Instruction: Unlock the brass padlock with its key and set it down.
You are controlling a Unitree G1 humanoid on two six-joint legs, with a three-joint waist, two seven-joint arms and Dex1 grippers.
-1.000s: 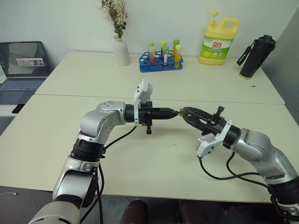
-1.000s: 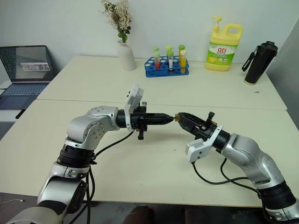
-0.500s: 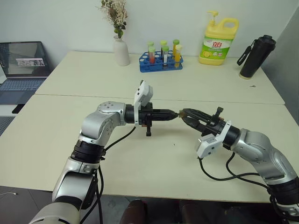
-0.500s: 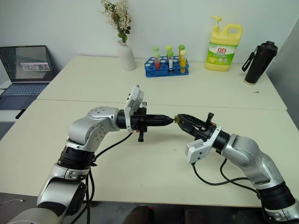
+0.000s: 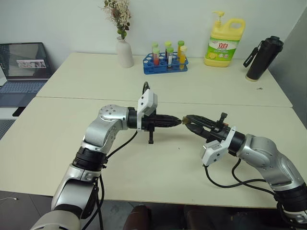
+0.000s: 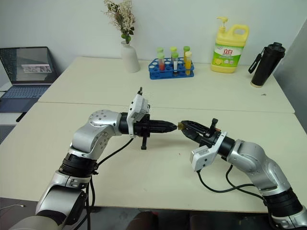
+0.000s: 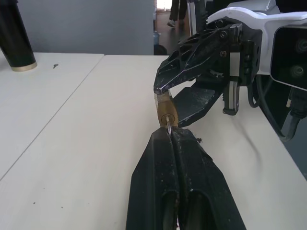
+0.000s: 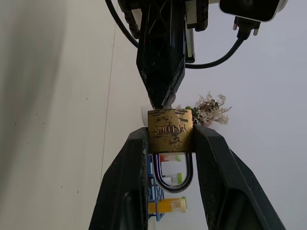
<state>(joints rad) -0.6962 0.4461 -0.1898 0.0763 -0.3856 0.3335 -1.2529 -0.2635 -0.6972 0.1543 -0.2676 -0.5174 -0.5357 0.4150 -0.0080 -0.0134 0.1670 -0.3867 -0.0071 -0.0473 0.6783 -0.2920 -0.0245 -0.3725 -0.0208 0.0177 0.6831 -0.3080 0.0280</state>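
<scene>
Above the cream table (image 5: 57, 129), my right gripper (image 8: 169, 139) clamps the padlock (image 8: 170, 130); my left gripper (image 7: 169, 135), fingers pressed together, pinches the key (image 7: 168, 125) at its keyhole.

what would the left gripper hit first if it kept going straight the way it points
The small golden-brass rectangular padlock, already at the left gripper tips and clamped by the right gripper.

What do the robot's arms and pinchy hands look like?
Both arms are shiny silver with black joints. Each has a white camera box near the wrist and a black cable looping below. The left tool and right tool each have two slim, pointed black fingers.
</scene>
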